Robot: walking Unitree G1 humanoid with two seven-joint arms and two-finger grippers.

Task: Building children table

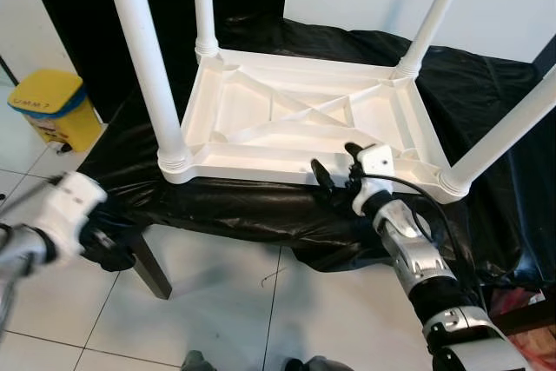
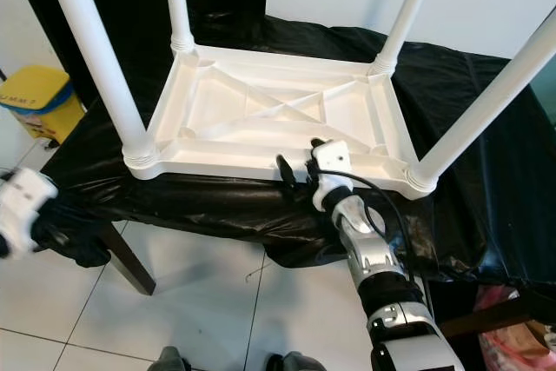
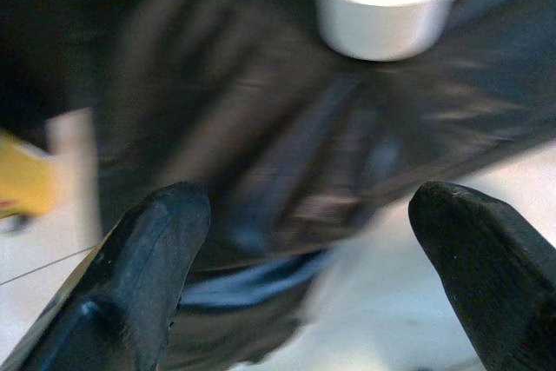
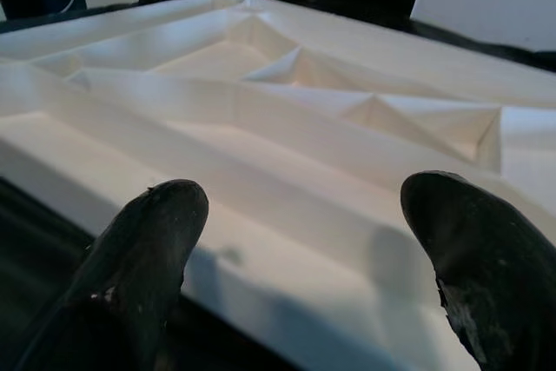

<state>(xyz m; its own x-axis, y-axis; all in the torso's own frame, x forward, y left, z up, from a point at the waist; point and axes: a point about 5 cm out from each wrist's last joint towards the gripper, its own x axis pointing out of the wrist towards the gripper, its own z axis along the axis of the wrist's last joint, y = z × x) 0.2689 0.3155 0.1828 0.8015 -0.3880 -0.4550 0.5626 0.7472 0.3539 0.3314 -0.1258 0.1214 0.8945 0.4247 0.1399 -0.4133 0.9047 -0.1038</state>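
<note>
At the far left a yellow bin (image 1: 54, 107) stands on the tiled floor (image 1: 217, 301). The left claw (image 1: 74, 206) hangs low beside the surface (image 1: 486, 84), which is draped in black plastic sheet; its fingers (image 3: 152, 241) are spread wide with nothing between them, just below the near-left leg (image 1: 143, 49). The white children's table (image 1: 295, 115) lies upside down on the surface, all four legs pointing up, probably so they could be fitted into their corner sockets. The right claw (image 1: 334, 162) sits at the table's near edge, right of the middle, wide open and empty, with the ribbed underside just beyond its fingertips (image 4: 156, 215).
</note>
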